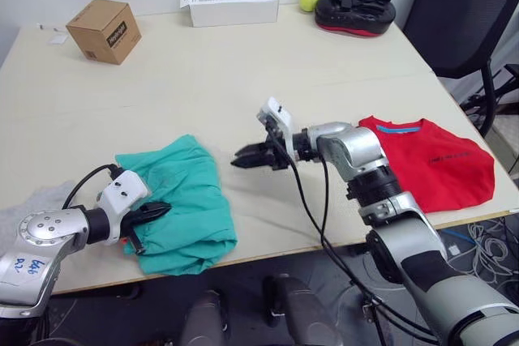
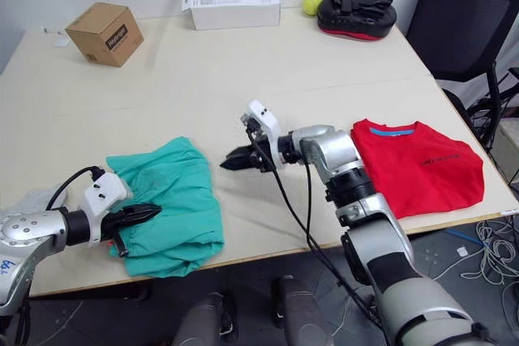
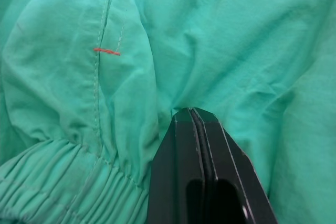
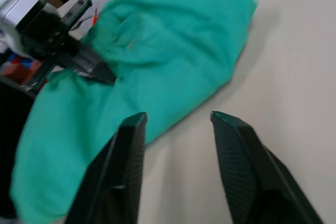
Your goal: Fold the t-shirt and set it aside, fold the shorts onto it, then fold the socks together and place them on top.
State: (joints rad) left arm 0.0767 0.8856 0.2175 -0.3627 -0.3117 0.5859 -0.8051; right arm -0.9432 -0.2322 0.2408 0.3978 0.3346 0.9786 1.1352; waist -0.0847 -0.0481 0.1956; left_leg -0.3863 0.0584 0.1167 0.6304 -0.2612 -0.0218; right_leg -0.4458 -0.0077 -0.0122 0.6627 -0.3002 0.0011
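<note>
On a pale table point(image 1: 203, 79), the folded t-shirt point(image 1: 438, 164) lies at the right edge (set aside), while the left gripper point(image 1: 154, 214), fingers pressed together, touches the shorts point(image 1: 182, 200) near the front edge, and the right gripper point(image 1: 247, 158) hovers spread beside them, seemingly ready to fold.

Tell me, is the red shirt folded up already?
Yes, folded. The shirt lies as a flat, compact block near the table's edge on the robot's right, sleeves tucked out of sight, blue neck band and chest print facing up.
</note>
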